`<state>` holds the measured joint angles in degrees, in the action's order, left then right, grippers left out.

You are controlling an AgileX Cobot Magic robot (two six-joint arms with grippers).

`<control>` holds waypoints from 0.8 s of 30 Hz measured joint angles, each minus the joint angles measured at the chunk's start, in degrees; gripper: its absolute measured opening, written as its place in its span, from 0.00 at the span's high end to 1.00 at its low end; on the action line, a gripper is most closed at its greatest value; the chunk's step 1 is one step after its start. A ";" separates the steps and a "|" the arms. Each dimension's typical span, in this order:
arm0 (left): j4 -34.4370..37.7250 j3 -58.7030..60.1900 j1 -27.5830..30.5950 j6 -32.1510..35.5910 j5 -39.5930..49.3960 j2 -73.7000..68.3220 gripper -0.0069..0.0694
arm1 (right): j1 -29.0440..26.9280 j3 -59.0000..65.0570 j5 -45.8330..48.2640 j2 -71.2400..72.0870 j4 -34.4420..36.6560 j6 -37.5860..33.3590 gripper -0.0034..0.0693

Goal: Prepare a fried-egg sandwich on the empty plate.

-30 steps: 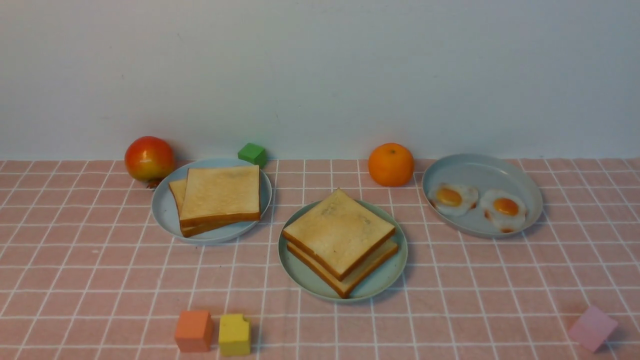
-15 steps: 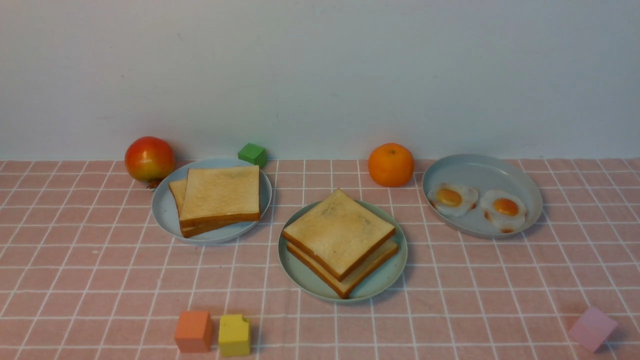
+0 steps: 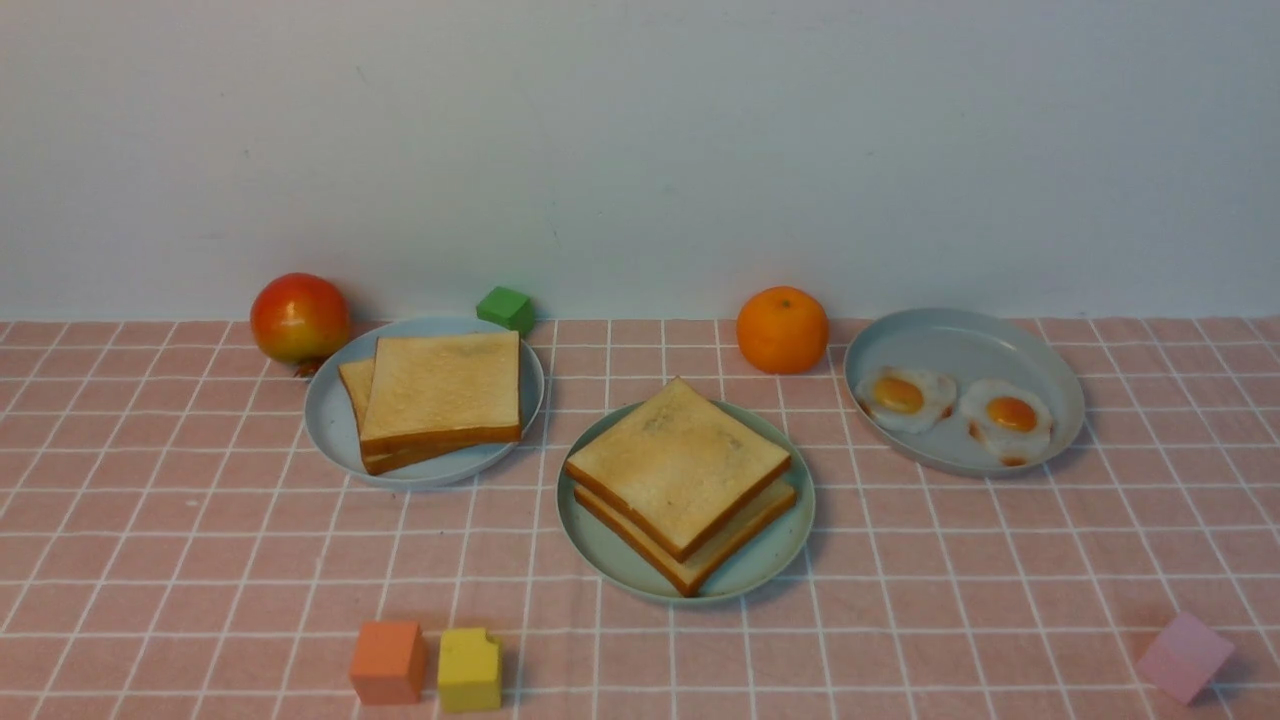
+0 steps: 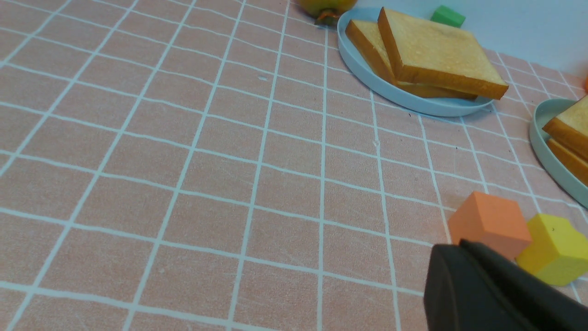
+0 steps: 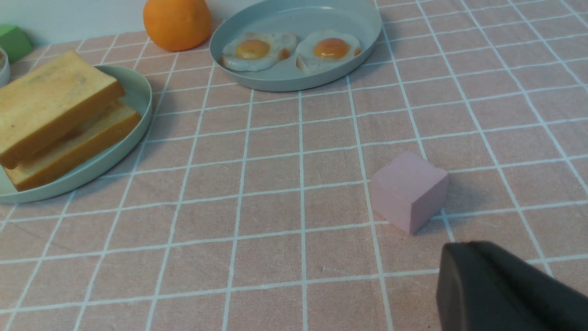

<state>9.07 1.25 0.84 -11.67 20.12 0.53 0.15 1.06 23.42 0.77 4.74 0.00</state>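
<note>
Front view: sandwich (image 3: 683, 482) sits stacked on the mint-green plate (image 3: 770, 560), both arms out of that shot.

Nothing on the cloth has shifted over the last second, so I judge the build finished (the egg between the slices is hidden; only two eggs (image 3: 955, 405) lie in the grey-blue dish (image 3: 960, 345)). From the wrist cameras, my left gripper (image 4: 464, 262) is closed and empty near the orange cube (image 4: 489, 223); my right gripper (image 5: 464, 266) looks closed too, holding nothing, near the pink block (image 5: 408, 191). Spare toast (image 3: 435, 398) stays on its own plate.
</note>
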 joint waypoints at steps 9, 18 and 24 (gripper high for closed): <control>0.00 0.00 0.00 0.00 0.04 0.00 0.89 | 0.00 0.00 0.00 0.00 0.02 0.00 0.89; 0.00 0.00 0.00 -0.06 0.04 0.00 0.89 | 0.00 0.03 -0.07 0.00 0.02 0.00 0.87; 0.06 0.00 0.00 -0.06 0.04 0.00 0.89 | 0.00 0.03 -0.07 0.00 0.02 0.00 0.86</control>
<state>9.13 1.25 0.84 -11.72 20.15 0.53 0.15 1.08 23.35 0.77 4.76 0.00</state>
